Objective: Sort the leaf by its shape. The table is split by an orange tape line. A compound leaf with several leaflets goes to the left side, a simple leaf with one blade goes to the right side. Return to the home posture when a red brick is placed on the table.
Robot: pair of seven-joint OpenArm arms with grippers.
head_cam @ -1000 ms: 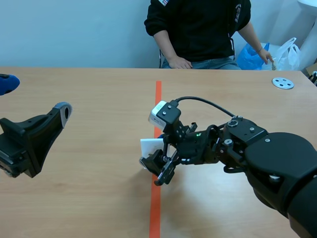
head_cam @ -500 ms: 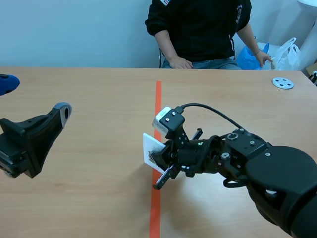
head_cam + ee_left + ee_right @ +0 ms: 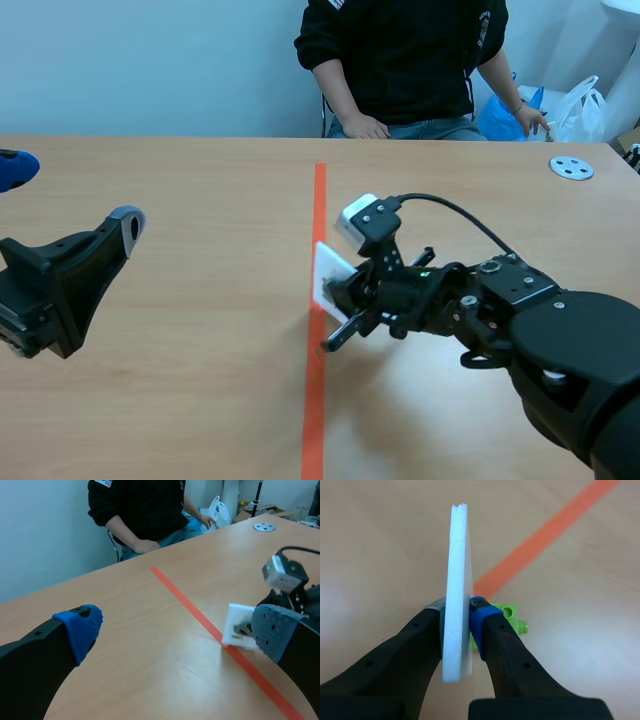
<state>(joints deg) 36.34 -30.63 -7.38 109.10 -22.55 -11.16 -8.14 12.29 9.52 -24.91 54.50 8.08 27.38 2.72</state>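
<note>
Wooden desk [image 3: 200, 380] with an orange tape line [image 3: 318, 200] down its middle; a person [image 3: 400, 50] sits across it. The right tool [image 3: 456, 611] is clamped on a white foam card [image 3: 457, 570], held on edge between its pads, right at the tape line. The left tool [image 3: 175, 630] hangs well apart over the left side, fingers spread wide, holding nothing.

- I'm seeing the white card [image 3: 456, 580] only edge-on from the right wrist, and I'm not making out any leaf on it.
- A green piece [image 3: 512, 616] is peeking out from behind the right gripper [image 3: 456, 609], mostly covered.
- The person [image 3: 400, 60] is being cropped at the shoulders.
</note>
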